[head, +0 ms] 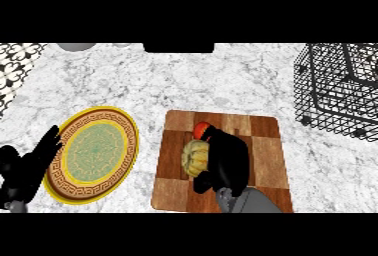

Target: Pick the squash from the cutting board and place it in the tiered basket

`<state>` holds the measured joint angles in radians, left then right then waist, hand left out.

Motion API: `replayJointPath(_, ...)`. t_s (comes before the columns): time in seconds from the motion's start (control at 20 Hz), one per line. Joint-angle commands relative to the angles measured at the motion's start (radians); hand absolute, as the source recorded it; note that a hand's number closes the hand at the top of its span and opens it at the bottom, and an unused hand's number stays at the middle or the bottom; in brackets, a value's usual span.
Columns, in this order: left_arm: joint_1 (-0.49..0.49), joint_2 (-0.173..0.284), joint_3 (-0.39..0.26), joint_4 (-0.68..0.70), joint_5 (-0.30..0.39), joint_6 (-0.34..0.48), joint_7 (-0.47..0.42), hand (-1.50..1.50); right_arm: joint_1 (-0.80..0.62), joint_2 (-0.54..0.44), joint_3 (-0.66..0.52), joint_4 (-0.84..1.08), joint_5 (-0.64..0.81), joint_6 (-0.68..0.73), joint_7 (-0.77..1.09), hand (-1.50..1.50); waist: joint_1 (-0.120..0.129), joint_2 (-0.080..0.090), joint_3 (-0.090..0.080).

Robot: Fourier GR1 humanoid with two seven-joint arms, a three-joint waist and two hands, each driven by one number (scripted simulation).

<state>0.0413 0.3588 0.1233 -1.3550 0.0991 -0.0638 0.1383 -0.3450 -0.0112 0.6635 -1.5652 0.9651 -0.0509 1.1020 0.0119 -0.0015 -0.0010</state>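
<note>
Fingers of the right hand (pixel 225 162) curled over the squash (pixel 193 156) from its right side, closing on it, while the grey forearm came up from the lower edge. The squash lay on the cutting board (pixel 258 135), left of the board's middle, pale yellow and ribbed, with much of its right half hidden under the black hand. A small red-orange thing (pixel 200 129) sat at its far end, touching or nearly so; whether that belonged to the squash could not be told.

The squash looked firm and fairly heavy for its bulk, with a hard rind that would not bruise easily but could slide under smooth fingers. Taking it across the ribbed middle seemed best. Its long axis ran roughly toward and away from the robot.

The left hand (pixel 26 167) rested at the left edge, fingers straight, beside a patterned plate (pixel 70 187). The wire basket (pixel 336 90) stood well apart, far right.
</note>
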Motion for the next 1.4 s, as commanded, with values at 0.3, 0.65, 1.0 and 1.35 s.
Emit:
replayJointPath(0.3,0.035,-0.019,-0.004,-0.05,-0.013,0.012,0.013,0.0,-0.238,0.011,0.035,-0.149,0.261,0.124,0.288,1.5,-0.011,-0.008,0.0)
replayJointPath(0.65,0.04,-0.006,0.026,-0.072,0.015,-0.012,0.039,0.0,-0.229,0.009,-0.133,-0.305,0.356,0.219,0.184,1.5,-0.016,-0.004,0.001)
replayJointPath(1.0,-0.054,-0.02,0.023,-0.002,-0.008,-0.002,0.061,0.0,-0.36,-0.018,-0.4,-0.205,0.296,0.161,0.006,1.5,-0.01,0.002,0.001)
replayJointPath(1.35,-0.02,-0.064,0.007,0.011,-0.06,0.025,-0.01,0.0,-0.445,-0.157,-0.631,0.007,0.183,0.076,-0.246,1.5,-0.005,0.004,0.001)
